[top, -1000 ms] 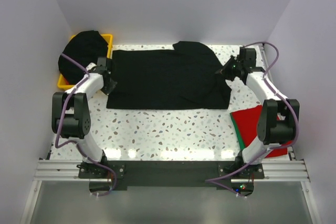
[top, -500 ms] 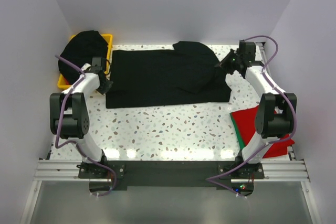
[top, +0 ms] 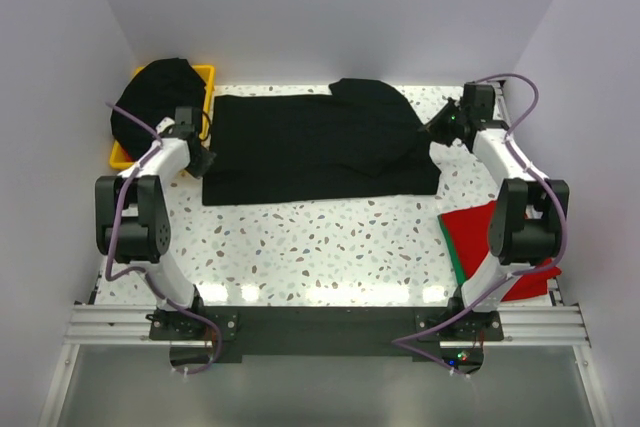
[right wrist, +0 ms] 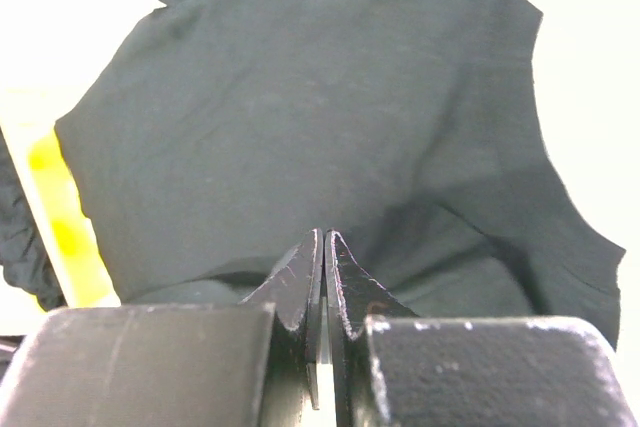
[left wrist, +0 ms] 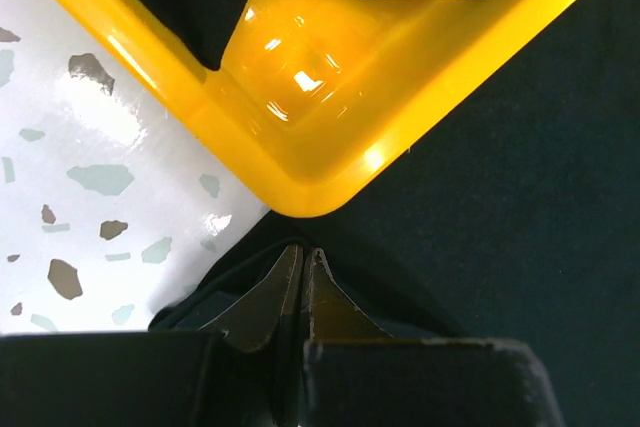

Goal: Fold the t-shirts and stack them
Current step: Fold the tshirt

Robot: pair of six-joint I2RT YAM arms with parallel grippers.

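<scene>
A black t-shirt [top: 315, 147] lies spread flat across the back of the table, with one part folded over at its right side. My left gripper [top: 205, 160] is at its left edge, jaws shut on the cloth [left wrist: 540, 177], fingertips [left wrist: 303, 252] just short of the yellow bin's corner. My right gripper [top: 437, 130] is at the shirt's right edge, jaws shut on the cloth [right wrist: 320, 117] at the fingertips [right wrist: 325, 237]. A folded red t-shirt [top: 478, 237] lies at the front right, beside the right arm. More black shirts [top: 150, 107] are heaped in the bin.
The yellow plastic bin [top: 205, 75] stands at the back left corner; its rim [left wrist: 330, 162] is close in front of my left fingers. White walls close in the back and both sides. Speckled tabletop [top: 320, 247] shows in front of the shirt.
Both grippers have moved outward, the left to the left and the right to the right and back. The black shirt's front edge has shifted back.
</scene>
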